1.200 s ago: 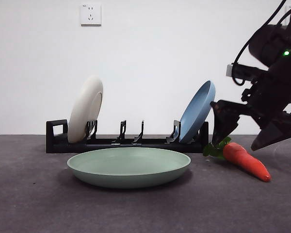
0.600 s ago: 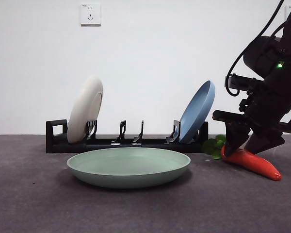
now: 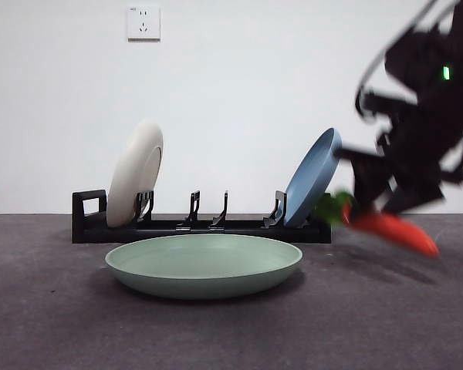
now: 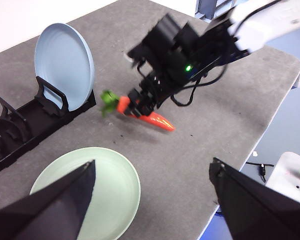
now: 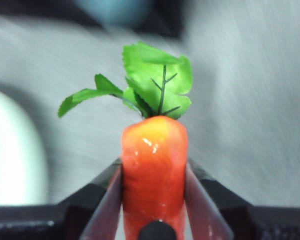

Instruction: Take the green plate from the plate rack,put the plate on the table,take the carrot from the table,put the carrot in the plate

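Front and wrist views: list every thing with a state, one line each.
Green plate: flat on the table, empty.
Carrot: lifted, clamped in the right gripper.
White plate: upright in the rack.
Blue plate: leaning in the rack.
Left gripper: open, empty.

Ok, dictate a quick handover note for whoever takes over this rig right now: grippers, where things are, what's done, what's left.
Right gripper: shut on the carrot near its leafy end, carrot held clear of the table, beside the blue plate.
Left gripper: open, holding nothing, high up, out of the front view.
Done: green plate lies flat on the table in front of the plate rack; carrot is picked up.
Left: carry the carrot over the green plate and release it there.
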Available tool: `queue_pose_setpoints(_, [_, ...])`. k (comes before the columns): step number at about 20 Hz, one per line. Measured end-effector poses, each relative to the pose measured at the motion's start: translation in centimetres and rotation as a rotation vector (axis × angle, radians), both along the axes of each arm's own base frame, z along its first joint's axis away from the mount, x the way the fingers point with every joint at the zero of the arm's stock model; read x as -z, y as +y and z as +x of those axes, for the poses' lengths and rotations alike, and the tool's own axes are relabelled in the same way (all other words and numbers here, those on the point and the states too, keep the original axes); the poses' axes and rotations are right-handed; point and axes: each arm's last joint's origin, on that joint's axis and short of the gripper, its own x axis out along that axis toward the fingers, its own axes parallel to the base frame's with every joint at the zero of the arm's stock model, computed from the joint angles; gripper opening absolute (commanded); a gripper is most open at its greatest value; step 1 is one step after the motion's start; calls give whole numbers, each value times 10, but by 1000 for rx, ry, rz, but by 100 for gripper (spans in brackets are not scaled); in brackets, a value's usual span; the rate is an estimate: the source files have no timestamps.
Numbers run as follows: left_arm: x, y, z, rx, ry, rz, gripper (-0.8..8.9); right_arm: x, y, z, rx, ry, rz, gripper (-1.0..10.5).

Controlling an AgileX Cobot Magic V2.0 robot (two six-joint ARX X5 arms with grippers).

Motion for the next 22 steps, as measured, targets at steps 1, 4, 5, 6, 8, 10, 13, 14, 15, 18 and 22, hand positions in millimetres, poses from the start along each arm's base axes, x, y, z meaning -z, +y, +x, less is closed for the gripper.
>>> queue_pose_setpoints(1, [0,0,0,0,0,0,381,-16,10,-8,-31,-57,24,-12])
queue_pose_setpoints(4, [0,0,0,0,0,0,381,-41,46,-26,-138,-167,98,-12])
queue_pose_setpoints(5, [0,0,0,0,0,0,381,-39,57,-29,-164,-164,115,-12])
queue_pose_setpoints(6, [0,0,0,-1,0,0,381,-34,70,-31,-188,-156,129,-12])
queue_pose_setpoints(8, [0,0,0,0,0,0,381,-21,94,-33,-233,-153,161,-12])
queue_pose_setpoints(10, [0,0,0,0,1,2,381,-7,113,-34,-250,-156,168,-12])
queue_pose_setpoints(13, [2,1,0,0,9,19,381,19,130,-32,-276,-131,167,-12])
queue_pose_setpoints(14, [2,1,-1,0,13,26,381,29,133,-31,-278,-114,160,-12])
queue_pose_setpoints(15, [3,1,-1,0,15,29,381,38,134,-29,-275,-96,152,-12])
queue_pose_setpoints(18, [4,2,-1,0,20,39,381,60,137,-26,-266,-48,133,-10])
queue_pose_setpoints(22, [4,2,-1,0,23,46,381,61,137,-26,-268,-43,132,372])
